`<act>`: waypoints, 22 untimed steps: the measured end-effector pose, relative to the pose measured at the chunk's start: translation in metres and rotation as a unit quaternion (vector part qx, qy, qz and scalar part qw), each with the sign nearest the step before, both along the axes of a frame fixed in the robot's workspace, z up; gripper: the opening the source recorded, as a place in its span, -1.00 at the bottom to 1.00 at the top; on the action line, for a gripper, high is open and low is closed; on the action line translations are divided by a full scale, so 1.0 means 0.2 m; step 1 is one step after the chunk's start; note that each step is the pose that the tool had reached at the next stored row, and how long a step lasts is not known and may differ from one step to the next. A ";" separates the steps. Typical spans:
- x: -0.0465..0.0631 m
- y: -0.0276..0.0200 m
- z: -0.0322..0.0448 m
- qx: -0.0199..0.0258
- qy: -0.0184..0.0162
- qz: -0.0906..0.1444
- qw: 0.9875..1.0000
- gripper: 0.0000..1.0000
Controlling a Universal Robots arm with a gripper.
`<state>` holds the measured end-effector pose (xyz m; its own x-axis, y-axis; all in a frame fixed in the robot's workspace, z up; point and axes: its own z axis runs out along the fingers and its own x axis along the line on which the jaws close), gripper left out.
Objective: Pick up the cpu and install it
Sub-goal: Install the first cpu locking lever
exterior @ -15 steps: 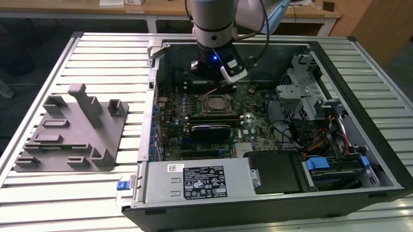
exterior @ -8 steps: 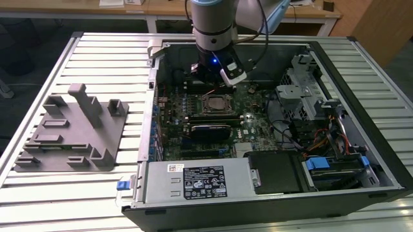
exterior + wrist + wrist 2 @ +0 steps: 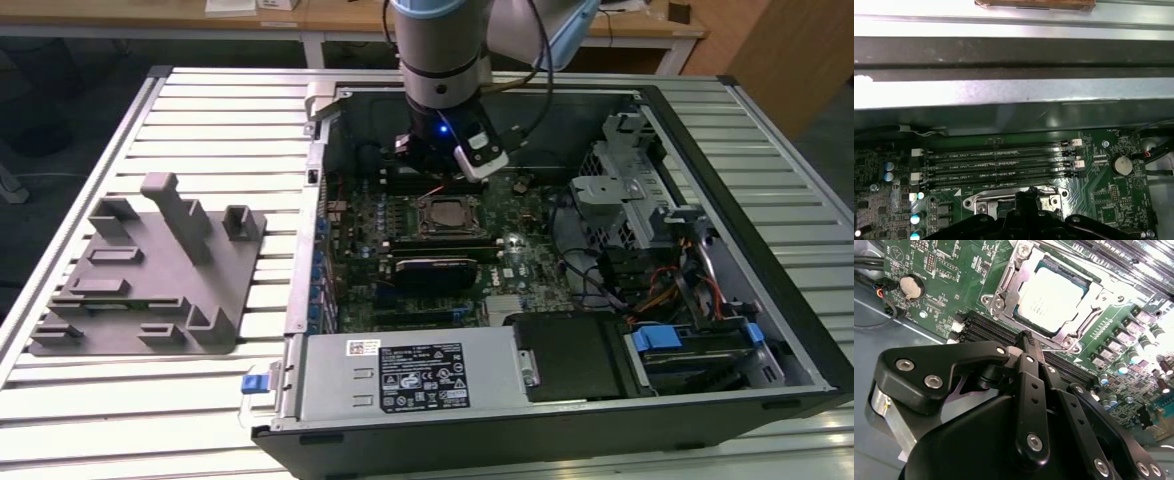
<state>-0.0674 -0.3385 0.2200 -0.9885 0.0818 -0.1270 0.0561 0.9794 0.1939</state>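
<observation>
The cpu, a flat square chip with a silver-grey top, lies in the metal-framed socket on the green motherboard. In the exterior view the cpu sits mid-board inside the open computer case. My gripper hangs over the board just behind the socket, beside the memory slots. In the second wrist view my gripper has its black fingers drawn together with nothing between them, the tips a short way off the socket's edge. The first wrist view catches the gripper over the socket frame.
A large grey fixture tray rests on the slatted table at the exterior view's left. Case walls ring the board. A black block, the power supply and a drive cage with cables crowd the inside. Memory slots run alongside the socket.
</observation>
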 end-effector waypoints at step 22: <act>0.00 0.059 -0.057 -0.003 0.000 -0.027 1.000 -0.79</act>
